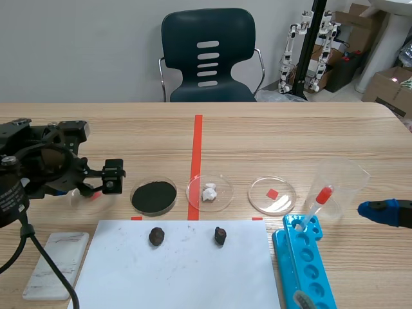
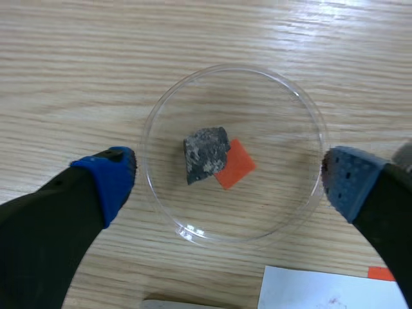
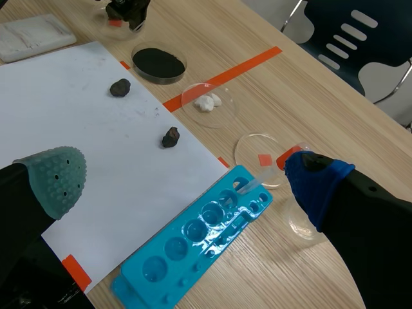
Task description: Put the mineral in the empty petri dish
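Left wrist view: mineral [image 2: 206,153], grey and speckled, angular, lies flat inside a clear petri dish [image 2: 277,109], near the dish's middle. One edge touches or overlaps an orange square mark seen through the dish floor; which, I cannot tell. Nothing else is in this dish.

Left jaws released: blue pads [image 2: 109,180] stand wide apart, one on each side of the dish and outside its rim, not touching the mineral.

Scene view: left arm [image 1: 38,167] stands over the left end of the bench [image 1: 129,135].
- Just beside it, toward the middle, sits a dish of black powder [image 1: 154,196].
- Next along the row is a dish of white bits [image 1: 209,192], lying on the long orange tape line.
- After that comes an empty dish [image 1: 286,201] over a red square mark.
- Beyond it stands a clear beaker [image 1: 341,180].

Nearer the robot:
- A white paper sheet [image 1: 180,277] carries two dark lumps [image 1: 156,236], well apart.
- A pale stone slab [image 1: 56,264] lies beside the sheet's left edge.
- A blue well tray [image 1: 309,270] lies at the sheet's right, and a red-capped pipette [image 1: 317,209] leans from it.

Right jaws released, one grey-green pad [image 3: 58,170] and one blue, nothing between them, above the sheet and tray. A dark chair [image 1: 207,55] stands behind the bench.
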You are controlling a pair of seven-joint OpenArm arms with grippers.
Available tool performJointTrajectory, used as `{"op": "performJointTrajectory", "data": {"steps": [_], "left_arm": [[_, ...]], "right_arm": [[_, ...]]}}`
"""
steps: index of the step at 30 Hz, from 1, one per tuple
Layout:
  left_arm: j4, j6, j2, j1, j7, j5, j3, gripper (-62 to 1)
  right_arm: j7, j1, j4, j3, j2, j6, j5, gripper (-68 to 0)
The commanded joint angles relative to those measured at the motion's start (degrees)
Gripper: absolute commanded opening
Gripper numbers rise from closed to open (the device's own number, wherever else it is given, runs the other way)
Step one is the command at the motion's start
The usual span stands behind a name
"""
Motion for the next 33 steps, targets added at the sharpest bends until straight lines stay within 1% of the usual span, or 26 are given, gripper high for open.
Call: {"op": "performJointTrajectory", "data": {"steps": [1, 9, 17, 23, 33], "left_arm": [[3.17, 0.35, -1.01, 0.76, -0.28, -0.11, -0.33, 1.4], [11.21, 0.59, -2.84, 6.54, -0.31, -0.11, -0.42, 1.4], [17.20, 0.57, -3.93, 11.26, -0.39, -0.02, -0.42, 1.4], [19.61, 0.52, -4.42, 12.37, -0.87, 0.13, -0.42, 1.4], [19.67, 0.52, -4.46, 12.68, -1.42, 0.13, -0.42, 1.4]], "right_arm": [[0.70, 0.17, 0.55, 0.50, 0.26, -0.02, 0.44, -2.0], [0.70, 0.17, 0.55, 0.50, 0.26, -0.02, 0.44, -2.0], [0.70, 0.17, 0.55, 0.50, 0.26, -0.02, 0.44, -2.0], [0.70, 0.17, 0.55, 0.50, 0.26, -0.02, 0.44, -2.0], [0.70, 0.17, 0.55, 0.50, 0.26, -0.02, 0.44, -2.0]]}}
